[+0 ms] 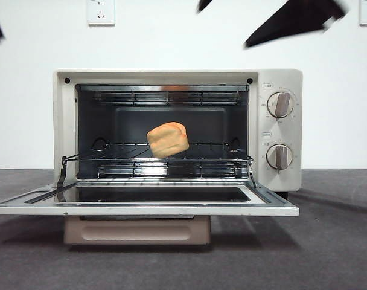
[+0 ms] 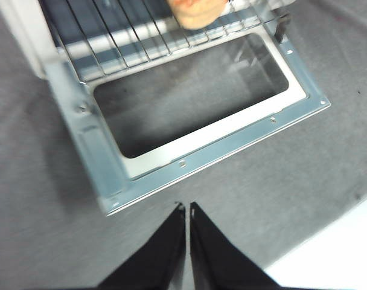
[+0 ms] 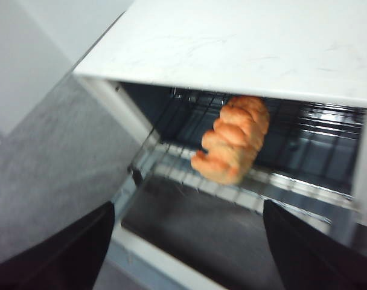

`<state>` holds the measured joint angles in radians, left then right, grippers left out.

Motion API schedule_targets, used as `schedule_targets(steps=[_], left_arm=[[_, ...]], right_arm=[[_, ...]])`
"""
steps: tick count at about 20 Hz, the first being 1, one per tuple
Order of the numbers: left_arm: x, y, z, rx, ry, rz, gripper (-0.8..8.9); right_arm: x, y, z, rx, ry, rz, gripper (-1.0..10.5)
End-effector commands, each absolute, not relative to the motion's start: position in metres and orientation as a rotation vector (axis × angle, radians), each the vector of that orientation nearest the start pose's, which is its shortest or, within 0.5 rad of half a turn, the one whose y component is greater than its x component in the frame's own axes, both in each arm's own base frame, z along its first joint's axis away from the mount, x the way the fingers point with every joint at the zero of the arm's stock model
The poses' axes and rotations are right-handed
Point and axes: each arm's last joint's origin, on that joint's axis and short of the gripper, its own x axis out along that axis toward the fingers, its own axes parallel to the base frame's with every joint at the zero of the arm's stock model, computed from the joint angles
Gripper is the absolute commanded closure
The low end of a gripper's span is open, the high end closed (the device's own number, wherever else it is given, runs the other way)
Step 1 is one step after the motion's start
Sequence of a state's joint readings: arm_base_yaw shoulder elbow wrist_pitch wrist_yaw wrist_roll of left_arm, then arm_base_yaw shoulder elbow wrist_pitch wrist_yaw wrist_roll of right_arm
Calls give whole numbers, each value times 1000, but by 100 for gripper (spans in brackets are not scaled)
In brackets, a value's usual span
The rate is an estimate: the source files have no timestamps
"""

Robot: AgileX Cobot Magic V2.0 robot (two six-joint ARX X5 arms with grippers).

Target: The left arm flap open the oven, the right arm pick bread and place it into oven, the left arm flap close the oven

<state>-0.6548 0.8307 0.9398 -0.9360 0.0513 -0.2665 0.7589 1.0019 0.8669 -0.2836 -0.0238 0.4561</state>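
With the bread [image 1: 168,139] resting on the rack inside the oven [image 1: 280,78], the pressed-together left gripper [image 2: 188,208], poised just before the lowered door [image 2: 232,142], was best slid beneath its edge and lifted; the right gripper [image 3: 186,211] was spread, empty.

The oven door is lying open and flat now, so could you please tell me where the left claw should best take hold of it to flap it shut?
Probably the door's front edge, from the front and below. It lies flat, so that free edge points toward the shut left claw; the beige handle hangs underneath, ready for lifting.
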Motion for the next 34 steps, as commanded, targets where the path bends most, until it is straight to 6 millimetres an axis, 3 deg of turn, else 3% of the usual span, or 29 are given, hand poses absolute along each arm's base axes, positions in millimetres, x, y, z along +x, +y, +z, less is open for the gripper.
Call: schedule_targets(steps=[1, 9, 13, 18, 24, 27, 34], left_arm=[[132, -89, 314, -42, 898, -554, 799], [226, -41, 269, -360, 1047, -514, 799], [251, -30, 235, -433, 1129, -480, 799], [243, -19, 186, -530, 1174, -401, 798], [215, -18, 143, -646, 1268, -367, 798], [207, -20, 134, -644, 1295, -370, 798], [207, -23, 135, -725, 1290, -472, 798]], right_arm=[[135, 131, 329, 177, 527, 698, 554], [70, 63, 357, 139, 543, 663, 554], [47, 42, 381, 72, 579, 652, 555], [33, 30, 401, 67, 552, 662, 554], [32, 29, 403, 74, 540, 670, 555], [32, 29, 404, 76, 534, 671, 555], [33, 30, 406, 81, 512, 676, 555]])
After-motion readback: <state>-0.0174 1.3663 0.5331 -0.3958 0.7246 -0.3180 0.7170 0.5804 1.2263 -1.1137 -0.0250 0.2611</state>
